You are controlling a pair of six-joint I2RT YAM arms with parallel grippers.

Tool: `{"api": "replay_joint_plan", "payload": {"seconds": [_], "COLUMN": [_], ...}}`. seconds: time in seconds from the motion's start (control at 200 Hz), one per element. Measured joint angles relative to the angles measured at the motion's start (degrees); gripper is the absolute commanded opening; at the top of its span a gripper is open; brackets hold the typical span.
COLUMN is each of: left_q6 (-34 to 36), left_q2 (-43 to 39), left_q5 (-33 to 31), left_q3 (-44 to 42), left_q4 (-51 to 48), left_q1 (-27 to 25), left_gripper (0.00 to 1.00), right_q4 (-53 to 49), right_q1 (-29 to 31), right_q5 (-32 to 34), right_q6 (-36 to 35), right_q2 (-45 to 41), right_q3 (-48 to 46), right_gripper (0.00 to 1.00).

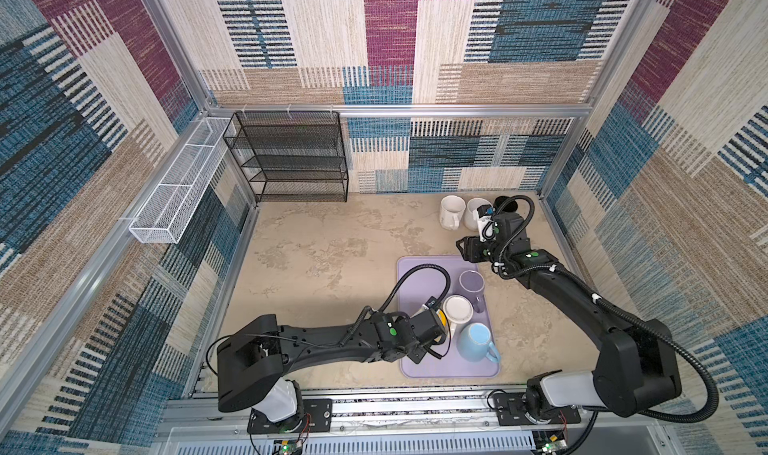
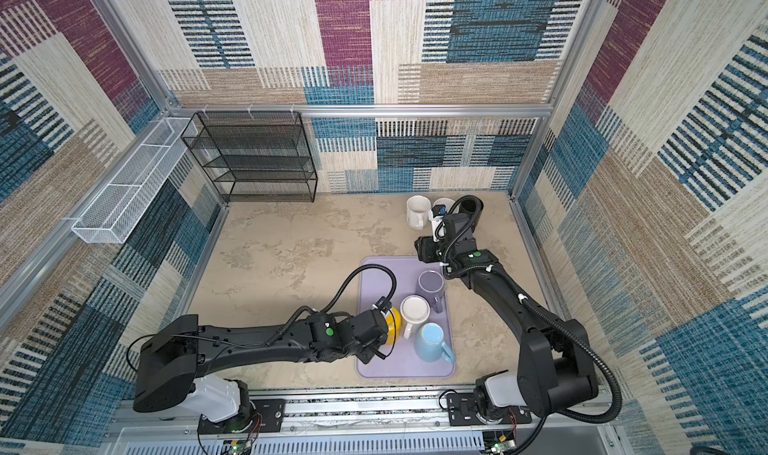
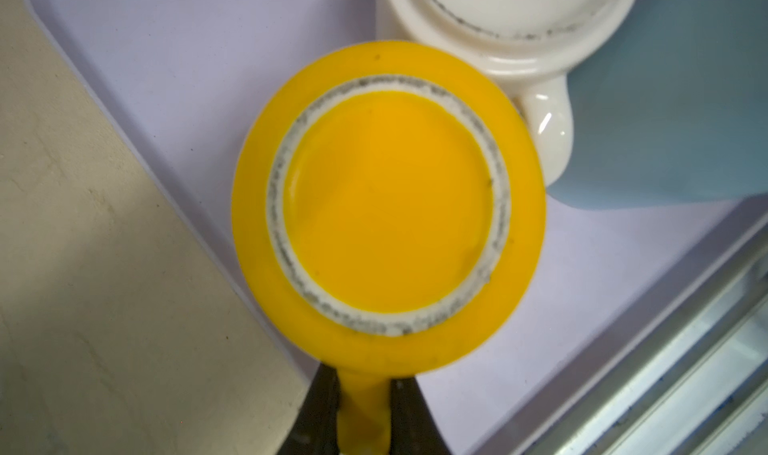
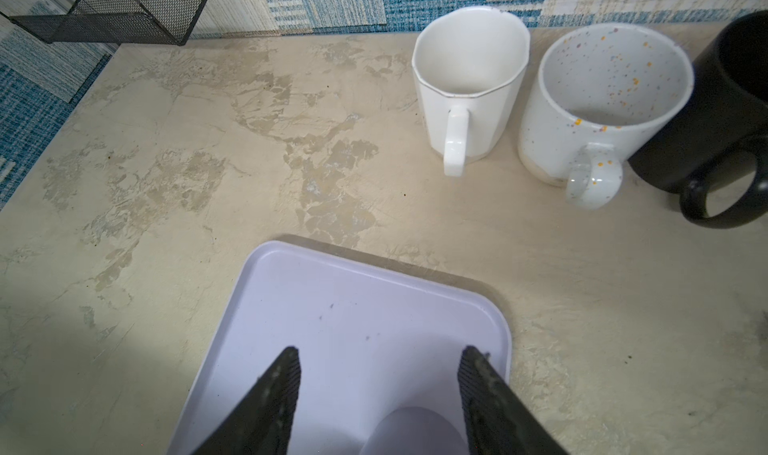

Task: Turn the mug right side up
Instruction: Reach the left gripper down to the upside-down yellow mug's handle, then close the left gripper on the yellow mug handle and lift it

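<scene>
A yellow mug (image 3: 388, 208) stands upside down on the lavender tray (image 3: 166, 58), its unglazed foot ring facing up. My left gripper (image 3: 365, 386) is shut on the mug's handle (image 3: 365, 415), with one dark finger on each side of it. In both top views the left wrist covers most of the mug, leaving only a yellow sliver (image 1: 444, 320) (image 2: 393, 326). My right gripper (image 4: 378, 361) hangs open over the far end of the tray (image 4: 353, 307), holding nothing.
On the tray beside the yellow mug stand an upside-down white mug (image 1: 457, 309), a purple mug (image 1: 471, 284) and a light blue mug (image 1: 476, 340). Upright white (image 4: 469, 83), speckled (image 4: 611, 100) and black (image 4: 731, 112) mugs line the back wall. A black mesh rack (image 1: 291, 158) stands back left.
</scene>
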Motion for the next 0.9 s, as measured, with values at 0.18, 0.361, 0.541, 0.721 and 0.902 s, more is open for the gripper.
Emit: {"api": "replay_joint_plan", "payload": {"seconds": [0.18, 0.361, 0.541, 0.721, 0.902], "left_q6": [2.4, 4.46, 6.34, 7.04, 7.08], "left_q2": [2.4, 5.22, 7.85, 10.93, 12.13], "left_q5": [0.83, 1.95, 2.99, 4.24, 4.44], "left_q3": [1.95, 4.7, 7.37, 9.7, 10.8], "left_q4": [1.68, 2.84, 2.71, -0.09, -0.92], "left_q1": [4.02, 7.41, 9.86, 11.5, 12.35], "left_gripper": [0.19, 0.2, 0.21, 0.21, 0.21], "right_q4": [-0.04, -0.13, -0.15, -0.24, -0.35], "right_q1": [0.0, 0.0, 0.0, 0.0, 0.0], "right_q5": [0.0, 0.0, 0.0, 0.0, 0.0], "right_q6": [0.0, 0.0, 0.0, 0.0, 0.0], "right_q2": [-0.22, -0.57, -0.63, -0.79, -0.98], "right_q3": [-0.17, -0.28, -0.31, -0.44, -0.44], "right_gripper": [0.63, 0.63, 0.63, 0.63, 0.63]}}
